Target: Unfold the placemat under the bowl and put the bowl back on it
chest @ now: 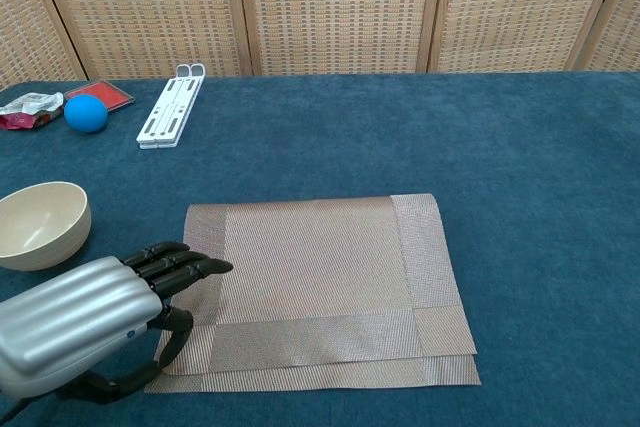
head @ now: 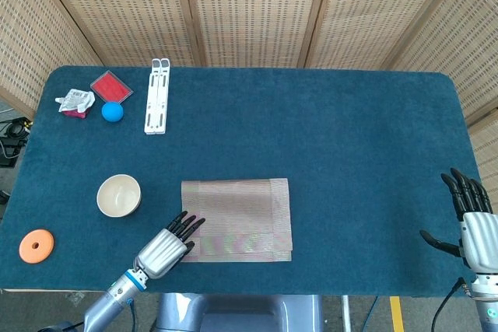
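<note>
The brown woven placemat (head: pixel 241 215) (chest: pixel 320 267) lies folded near the table's front, its top layer set back from the lower layer along the near edge. The cream bowl (head: pixel 118 195) (chest: pixel 40 225) stands upright on the cloth, left of the mat and apart from it. My left hand (head: pixel 167 245) (chest: pixel 100 327) lies at the mat's near-left corner. Its fingers (chest: pixel 190 265) reach over the left border, and the thumb sits at the corner, apart from them. My right hand (head: pixel 471 223) hovers spread at the table's right front edge, holding nothing.
An orange disc (head: pixel 36 246) lies at the front left. At the back left are a blue ball (head: pixel 113 111) (chest: pixel 86 112), a red pad (head: pixel 110 85), a crumpled wrapper (head: pixel 75 102) and a white folding stand (head: pixel 157 96) (chest: pixel 170 105). A wicker screen stands behind the table.
</note>
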